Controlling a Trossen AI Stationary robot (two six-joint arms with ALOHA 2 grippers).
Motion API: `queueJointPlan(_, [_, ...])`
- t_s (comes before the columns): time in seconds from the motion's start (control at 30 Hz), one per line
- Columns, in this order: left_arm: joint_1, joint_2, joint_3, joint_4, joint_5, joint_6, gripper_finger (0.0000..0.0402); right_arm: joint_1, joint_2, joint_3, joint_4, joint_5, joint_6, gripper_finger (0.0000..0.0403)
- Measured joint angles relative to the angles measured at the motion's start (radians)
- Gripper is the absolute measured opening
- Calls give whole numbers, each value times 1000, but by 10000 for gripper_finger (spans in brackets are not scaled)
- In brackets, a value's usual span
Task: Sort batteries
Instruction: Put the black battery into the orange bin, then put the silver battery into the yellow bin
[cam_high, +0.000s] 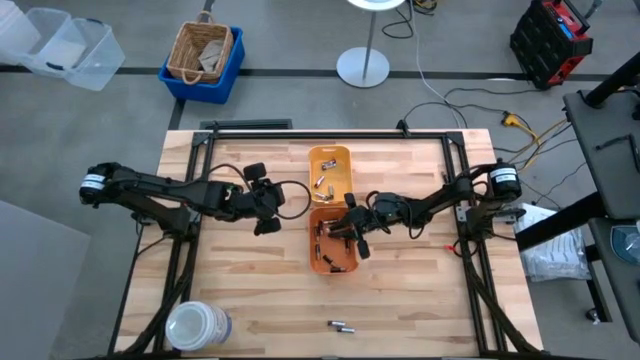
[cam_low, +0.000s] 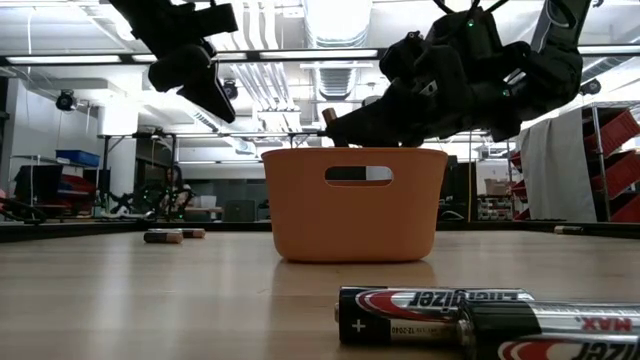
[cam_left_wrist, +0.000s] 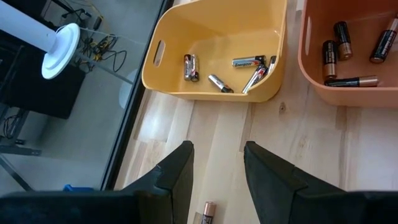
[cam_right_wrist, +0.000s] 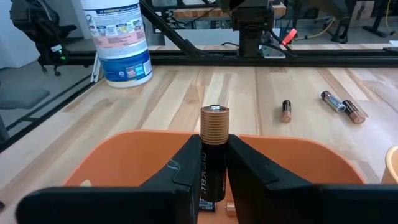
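A white plastic tub (cam_high: 197, 326) stands at the table's near left corner, while a wicker basket (cam_high: 203, 51) sits in a blue bin (cam_high: 176, 80) on the floor beyond the far edge.

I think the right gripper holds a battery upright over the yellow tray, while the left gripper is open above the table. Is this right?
Not quite. The right gripper holds the battery upright over the orange tray, not the yellow tray; the right wrist view and high view show this. The left gripper is open above the table.

Grey floor (cam_high: 80, 290) — blue bin (cam_high: 200, 75), wicker basket (cam_high: 203, 50).
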Motion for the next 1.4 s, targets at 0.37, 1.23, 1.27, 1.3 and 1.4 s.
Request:
queueJointPlan(0.37, [0, 0, 0, 0, 1, 0, 123, 0, 0, 0, -9, 0, 0, 68])
queueJointPlan(1.23, [0, 1, -2, 0, 2, 0, 123, 0, -34, 0, -34, 1, -1, 64])
queueJointPlan(1.27, [0, 1, -2, 0, 2, 0, 123, 0, -45, 0, -47, 2, -2, 65])
queueJointPlan(1.3, [0, 1, -2, 0, 2, 0, 123, 0, -57, 0, -62, 12, -2, 66])
queueJointPlan(1.4, [0, 1, -2, 1, 2, 0, 123, 0, -107, 0, -153, 74, -2, 64])
